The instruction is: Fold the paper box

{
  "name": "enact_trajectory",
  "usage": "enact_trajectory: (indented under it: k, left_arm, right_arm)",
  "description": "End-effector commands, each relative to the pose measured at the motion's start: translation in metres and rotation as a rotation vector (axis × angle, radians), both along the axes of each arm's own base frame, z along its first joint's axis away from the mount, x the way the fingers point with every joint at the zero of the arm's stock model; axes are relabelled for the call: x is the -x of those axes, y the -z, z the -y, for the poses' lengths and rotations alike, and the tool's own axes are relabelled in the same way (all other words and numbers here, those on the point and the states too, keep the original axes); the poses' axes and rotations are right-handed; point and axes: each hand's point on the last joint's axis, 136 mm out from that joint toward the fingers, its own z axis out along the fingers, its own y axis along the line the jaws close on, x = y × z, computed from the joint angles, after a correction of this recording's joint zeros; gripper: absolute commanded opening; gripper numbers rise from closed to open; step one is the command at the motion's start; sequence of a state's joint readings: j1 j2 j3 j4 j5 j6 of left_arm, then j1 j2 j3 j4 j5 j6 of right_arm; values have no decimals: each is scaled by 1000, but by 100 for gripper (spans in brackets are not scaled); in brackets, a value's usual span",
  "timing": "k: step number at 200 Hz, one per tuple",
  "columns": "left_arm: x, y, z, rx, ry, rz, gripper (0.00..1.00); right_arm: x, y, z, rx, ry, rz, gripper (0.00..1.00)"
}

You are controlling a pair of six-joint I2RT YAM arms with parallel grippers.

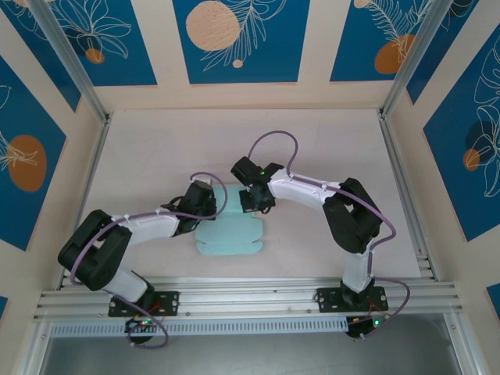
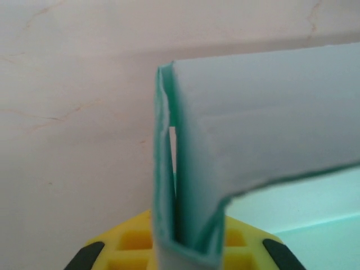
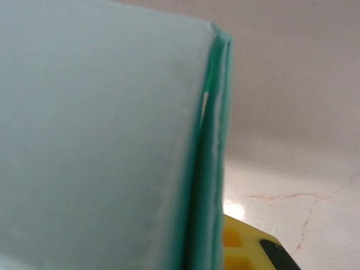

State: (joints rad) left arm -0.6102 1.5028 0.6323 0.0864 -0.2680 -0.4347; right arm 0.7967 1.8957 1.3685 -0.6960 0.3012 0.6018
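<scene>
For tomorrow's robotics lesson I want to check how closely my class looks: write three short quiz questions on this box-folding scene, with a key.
1. True or false: the left gripper and right gripper both meet the paper box.
2. The card's colour: A red, B pale blue, C black?
3. What does the right gripper pinch?
Key: 1 true; 2 B; 3 a folded-up flap of the paper box.

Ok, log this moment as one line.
paper box: partly folded, base on table | left end effector: shut on a doubled-over edge | right end effector: shut on a doubled-over edge | step: folding unfinished
</scene>
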Motion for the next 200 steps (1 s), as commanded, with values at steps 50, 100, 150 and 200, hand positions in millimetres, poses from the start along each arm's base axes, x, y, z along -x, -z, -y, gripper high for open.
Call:
enact_trajectory:
  k: [50,100,150,200]
  left_arm:
    - [9,23,-49,-292,-119,-70,0]
    - [12,31,-36,-253,-98,-138,0]
    - [19,32,-32,-284,-85,-250,0]
    - [14,27,-36,-294,-121,-265,0]
  right_arm:
    - [16,15,0,-2,-14,-97,0]
    - [8,23,2,58,-7,-75,8]
    - [-14,26,17,210,0,5,18]
    - [-38,24,40,423,59,105,15]
